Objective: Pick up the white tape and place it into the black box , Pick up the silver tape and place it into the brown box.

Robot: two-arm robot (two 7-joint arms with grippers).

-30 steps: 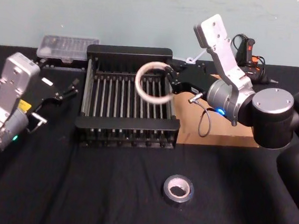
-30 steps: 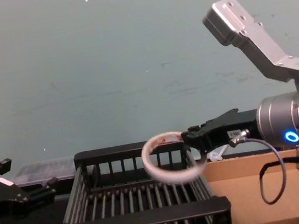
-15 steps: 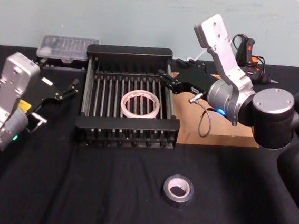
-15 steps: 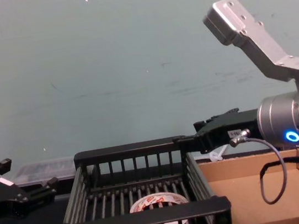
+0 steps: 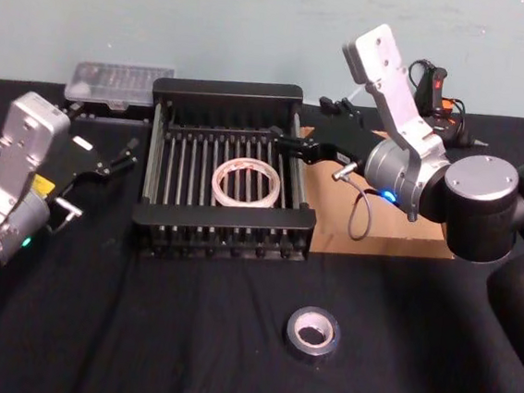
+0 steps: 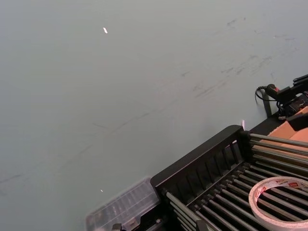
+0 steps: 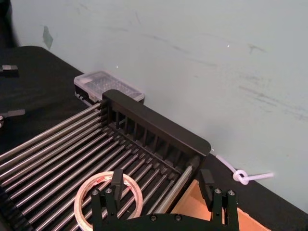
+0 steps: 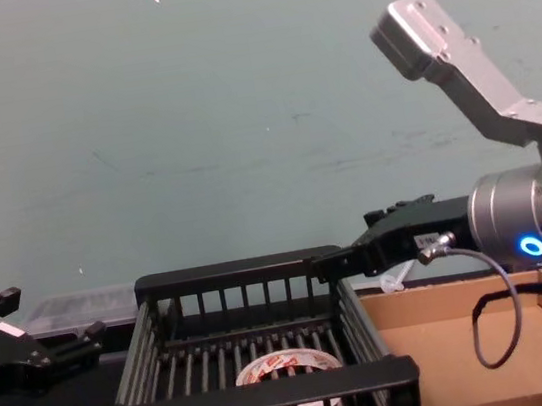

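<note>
The white tape (image 5: 219, 184) lies flat on the barred floor of the black box (image 5: 226, 89), right of its middle; the right wrist view shows this white tape (image 7: 82, 202) just below the fingers. My right gripper (image 5: 304, 123) hangs open over the crate's right rim with nothing between its fingers (image 7: 115, 180). The silver tape (image 5: 310, 351) rests on the black cloth near the table's front. The brown box (image 5: 398, 233) sits right of the crate, under my right arm. My left gripper (image 5: 117, 158) stays open, parked left of the crate.
A clear plastic case (image 5: 120, 82) lies behind the crate's left corner. An orange and black tool (image 5: 439, 91) and a white cord (image 7: 243, 177) sit at the back right. Black cloth covers the table around the silver roll.
My right gripper let go of the white tape, which dropped from mid-air onto the crate floor. Its fingers then spread wider. The left arm has not moved.
</note>
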